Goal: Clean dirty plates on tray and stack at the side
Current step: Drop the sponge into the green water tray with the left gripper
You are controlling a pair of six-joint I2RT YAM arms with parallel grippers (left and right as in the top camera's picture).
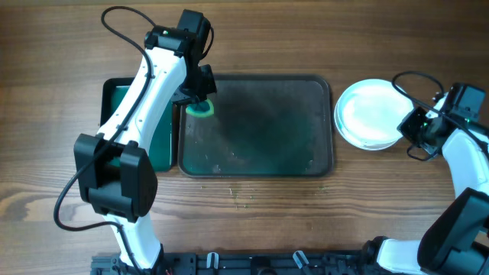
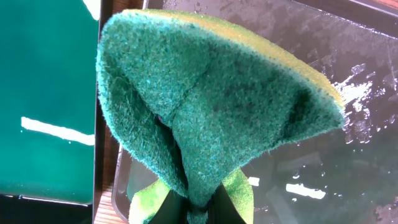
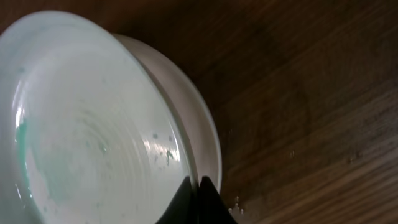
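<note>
Between the fingers of the right gripper (image 3: 199, 198), pinched together: the rim of the top plate (image 3: 93, 124), lying on a second plate (image 3: 204, 140). The tray (image 1: 260, 122) lies beyond, toward the left gripper (image 1: 197, 95), itself clamped on a sponge (image 2: 217, 106).

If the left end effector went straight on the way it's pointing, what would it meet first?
The sponge clamped in the left end effector would likely meet the wet tray floor first, near its left rim; depth is unclear.
</note>
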